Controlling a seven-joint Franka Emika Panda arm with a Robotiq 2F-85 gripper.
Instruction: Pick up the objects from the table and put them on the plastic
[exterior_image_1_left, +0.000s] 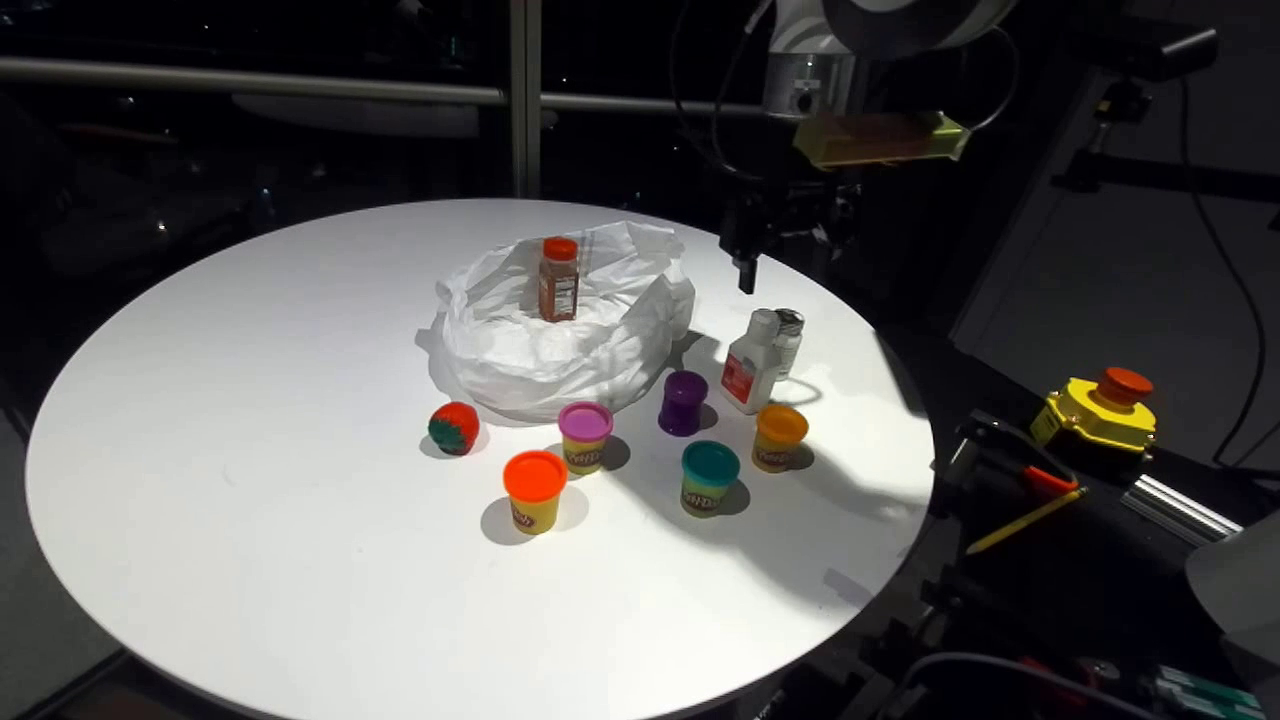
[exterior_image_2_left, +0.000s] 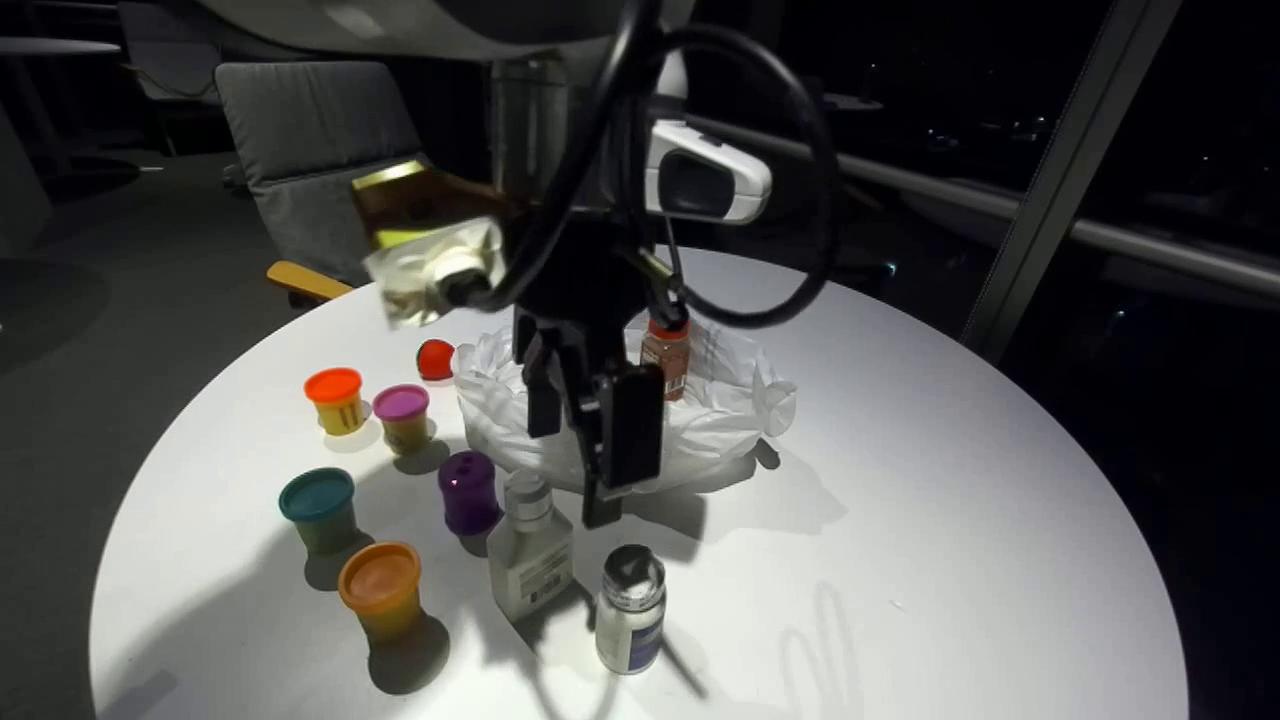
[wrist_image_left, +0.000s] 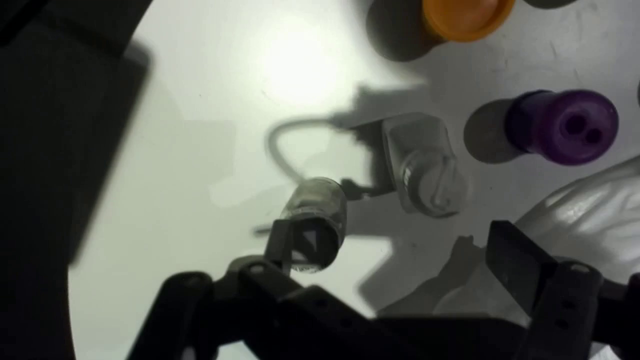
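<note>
White bottle (exterior_image_1_left: 750, 368) looks stiff and smooth, best gripped by its body

Upright on the tabletop (exterior_image_1_left: 250, 560) and outside the plastic bag (exterior_image_1_left: 600, 380), the white bottle is near the small jar (exterior_image_2_left: 631, 612) but not touching it. The claw (wrist_image_left: 392, 242) hangs above and near the pair, jaws standing well apart and holding nothing.

Smooth plastic, by the look of it: firm enough for a good squeeze and probably not heavy, though how full it is cannot be told. Its squared sides should suit a hold below the shoulder; taken by the narrow cap, it could swing or slip. The small jar, rounder, calls for a centred grip (either could topple if nudged on the way down).

The purple container (exterior_image_1_left: 683, 403) narrows at the middle, a natural place to hold. The red-lidded tub (exterior_image_1_left: 535, 490), pink-lidded tub (exterior_image_1_left: 585, 438), teal-lidded tub (exterior_image_1_left: 709, 480) and orange-lidded tub (exterior_image_1_left: 780, 438) look light and rigid; gripping the wall under the lid should do. The strawberry (exterior_image_1_left: 454, 428), just beside the plastic bag, may be softer, so pinch gently.

The spice jar (exterior_image_1_left: 559, 290) already stands in the plastic bag, whose crumpled walls look thin and likely to give.
</note>
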